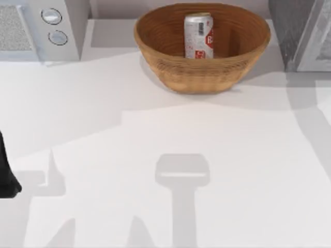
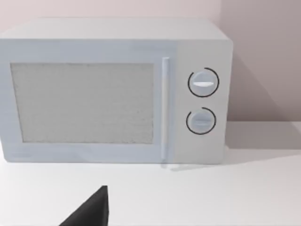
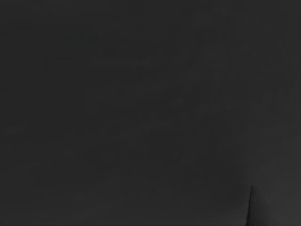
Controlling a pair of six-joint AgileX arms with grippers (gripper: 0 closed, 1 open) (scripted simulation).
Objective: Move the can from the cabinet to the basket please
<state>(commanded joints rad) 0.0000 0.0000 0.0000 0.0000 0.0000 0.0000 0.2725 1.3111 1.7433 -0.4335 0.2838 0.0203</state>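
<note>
The can (image 1: 198,36) stands upright inside the basket (image 1: 170,72), resting on the ribbed floor toward the basket's back wall, label patches facing the top view's right. The basket sits at the far middle of the table (image 1: 155,155), between the light-grey appliance (image 1: 67,31) with two round knobs at the top view's left and the cabinet (image 1: 289,31) at its right, a dark speckled unit with a paler door panel, only partly in frame. Judgement: the transfer looks complete, since the can is already in its target and nothing holds it; upright placement likely follows from a side grasp lowered straight in. The left arm (image 1: 6,175) is parked at the table's left edge, seen as a dark shape; its wrist view faces the appliance door (image 2: 84,103) with one dark fingertip (image 2: 91,212) intruding, so I cannot tell how its jaws stand. The right wrist view is dark. I cannot tell how the right jaws stand either. Judgement: remaining work, if any, is retreat only; the risk is low, the can sitting inside with its top near the rim.
</note>
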